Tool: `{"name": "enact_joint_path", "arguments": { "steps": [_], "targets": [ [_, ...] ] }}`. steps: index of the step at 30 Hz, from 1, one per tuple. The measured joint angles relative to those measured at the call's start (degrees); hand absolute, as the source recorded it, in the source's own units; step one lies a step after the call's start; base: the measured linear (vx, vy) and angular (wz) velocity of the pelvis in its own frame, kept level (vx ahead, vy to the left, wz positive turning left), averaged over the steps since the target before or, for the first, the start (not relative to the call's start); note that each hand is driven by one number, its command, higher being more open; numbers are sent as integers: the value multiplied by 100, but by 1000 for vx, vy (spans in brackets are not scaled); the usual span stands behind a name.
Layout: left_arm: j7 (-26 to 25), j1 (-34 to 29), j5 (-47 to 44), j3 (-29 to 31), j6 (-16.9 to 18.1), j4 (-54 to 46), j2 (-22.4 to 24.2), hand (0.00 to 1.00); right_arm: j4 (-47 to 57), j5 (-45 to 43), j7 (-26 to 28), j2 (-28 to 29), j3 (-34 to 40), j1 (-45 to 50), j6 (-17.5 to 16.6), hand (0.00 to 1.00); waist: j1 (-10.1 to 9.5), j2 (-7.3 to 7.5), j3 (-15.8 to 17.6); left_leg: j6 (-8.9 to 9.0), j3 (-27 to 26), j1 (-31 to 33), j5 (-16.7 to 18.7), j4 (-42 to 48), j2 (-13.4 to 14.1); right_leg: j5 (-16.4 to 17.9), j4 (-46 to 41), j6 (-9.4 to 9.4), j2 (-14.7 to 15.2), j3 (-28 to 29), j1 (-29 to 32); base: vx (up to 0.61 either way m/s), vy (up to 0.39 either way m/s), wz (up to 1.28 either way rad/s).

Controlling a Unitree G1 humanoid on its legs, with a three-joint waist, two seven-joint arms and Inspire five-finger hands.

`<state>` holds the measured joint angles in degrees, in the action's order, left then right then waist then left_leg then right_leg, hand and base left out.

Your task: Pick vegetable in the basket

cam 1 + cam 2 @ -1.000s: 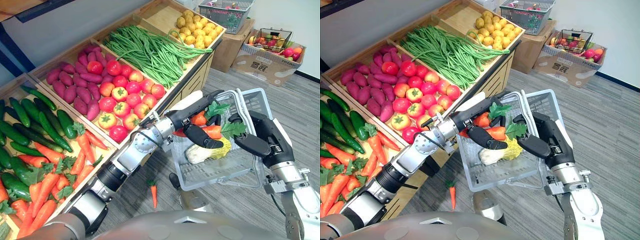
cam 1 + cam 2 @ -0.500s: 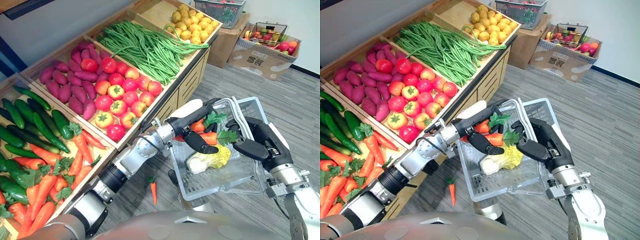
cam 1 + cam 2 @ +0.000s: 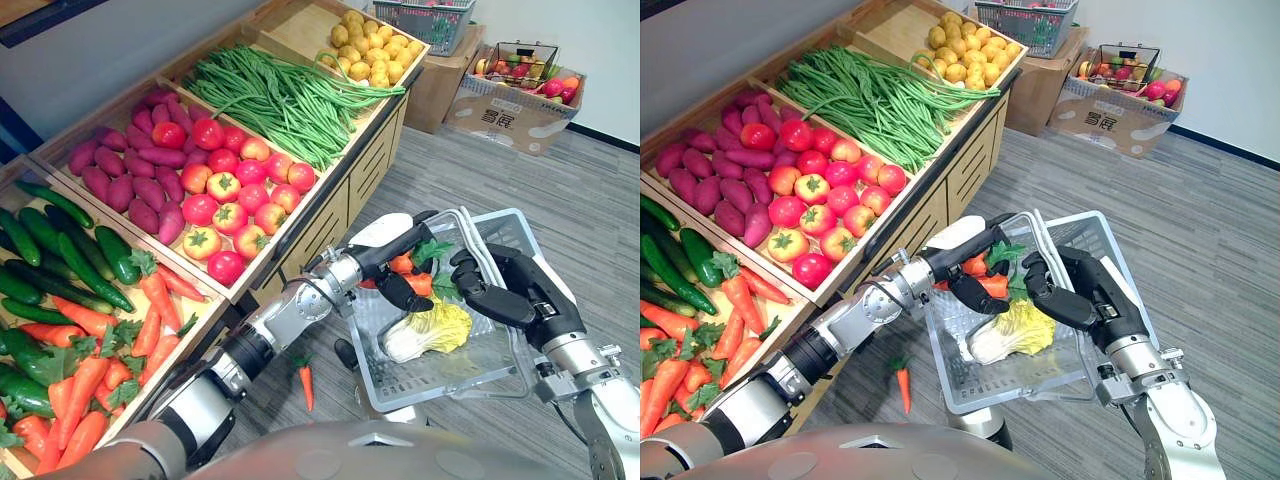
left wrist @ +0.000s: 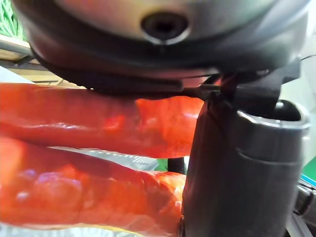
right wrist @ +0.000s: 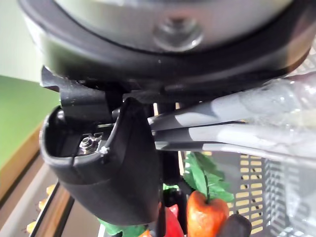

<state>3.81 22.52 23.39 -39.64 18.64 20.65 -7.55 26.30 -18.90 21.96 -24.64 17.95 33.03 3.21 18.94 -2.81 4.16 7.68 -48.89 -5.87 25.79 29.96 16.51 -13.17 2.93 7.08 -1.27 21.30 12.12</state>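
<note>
A grey plastic basket (image 3: 432, 384) hangs over the floor beside the produce stand, and my right hand (image 3: 505, 292) is shut on its handle (image 5: 232, 126). Inside lie a pale napa cabbage (image 3: 425, 330) and two orange carrots (image 3: 415, 282) with green leafy tops (image 3: 433, 250). My left hand (image 3: 398, 262) reaches into the basket from the stand side. Its fingers and thumb are curled round the carrots. The left wrist view has both carrots (image 4: 94, 123) pressed against the palm, with the thumb (image 4: 237, 173) beside them.
A wooden stand (image 3: 330, 205) on the left holds cucumbers (image 3: 60, 250), carrots (image 3: 90, 380), sweet potatoes (image 3: 130, 170), tomatoes (image 3: 235, 190), green beans (image 3: 290, 95) and yellow produce (image 3: 365, 45). One carrot (image 3: 306, 385) lies on the floor below the basket. Boxes and baskets (image 3: 520, 85) stand at the back right.
The whole view has shifted, so the camera has moved. My left hand stays on the carrots inside the basket, and my right hand keeps hold of the handle.
</note>
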Motion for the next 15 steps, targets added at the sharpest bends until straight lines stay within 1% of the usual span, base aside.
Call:
{"name": "enact_joint_path", "arguments": {
  "steps": [6,12,15],
  "targets": [
    [-18,7,0,-4,18,57,1,0,0,0,-54,2,-60,3,0,0,9,-60,-45,-16,107,132,9,71,5,-8,-2,9,18,-62,60,37,31,6],
    [-123,6,68,-18,124,231,13,0,0,0,-141,8,-176,3,0,0,6,-31,-28,-25,182,141,13,85,5,-21,0,27,53,-100,21,15,11,4],
    [-222,28,150,-47,129,369,96,0,0,0,-178,9,-178,19,1,0,11,-16,-21,-47,204,142,25,101,-10,-19,1,29,86,-122,-2,7,18,3]
  ]
}}
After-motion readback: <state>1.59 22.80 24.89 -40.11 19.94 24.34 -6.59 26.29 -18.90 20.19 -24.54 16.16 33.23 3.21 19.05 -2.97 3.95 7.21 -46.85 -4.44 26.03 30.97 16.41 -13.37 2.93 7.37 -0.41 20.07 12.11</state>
